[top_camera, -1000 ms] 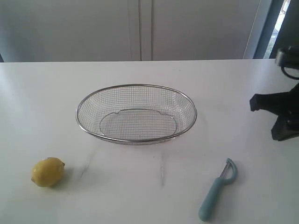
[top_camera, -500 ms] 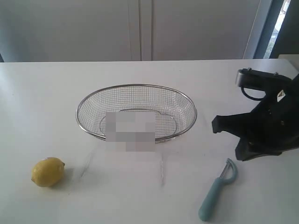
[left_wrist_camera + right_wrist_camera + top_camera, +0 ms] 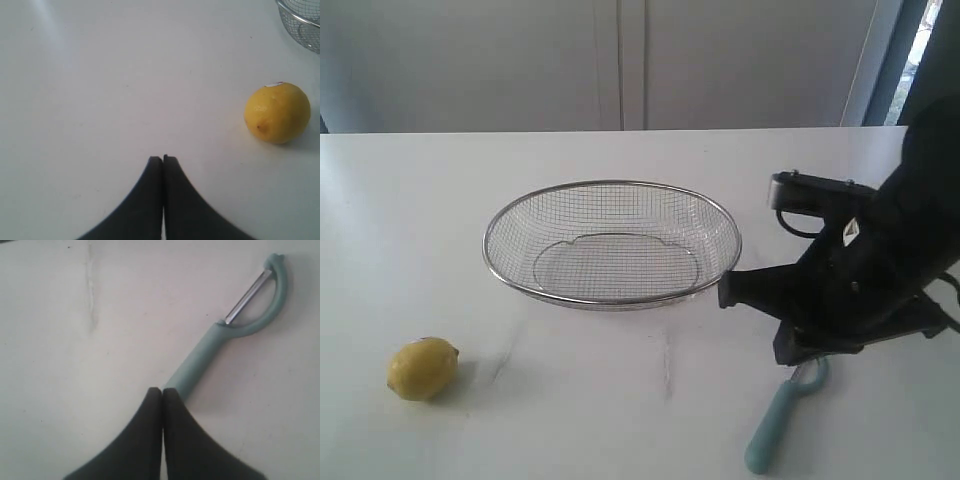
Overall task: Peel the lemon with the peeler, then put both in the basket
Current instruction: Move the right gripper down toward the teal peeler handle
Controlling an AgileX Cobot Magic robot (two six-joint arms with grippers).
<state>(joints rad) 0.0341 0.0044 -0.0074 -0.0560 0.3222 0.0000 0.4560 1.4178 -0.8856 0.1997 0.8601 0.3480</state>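
Note:
The yellow lemon lies on the white table at the front left, also seen in the left wrist view. The teal peeler lies at the front right, blade end away from me; its handle and metal blade show in the right wrist view. My right gripper is shut and empty, hovering over the handle's near end. In the exterior view the right arm covers the peeler's head. My left gripper is shut and empty, apart from the lemon. The wire basket sits in the middle, empty.
A corner of the basket's mesh shows beyond the lemon in the left wrist view. A faint smear marks the table beside the peeler. White cabinet doors stand behind the table.
The right arm has swung in from the right edge, leftward and down, until it hangs over the peeler's head. Lemon, basket and peeler have not moved.

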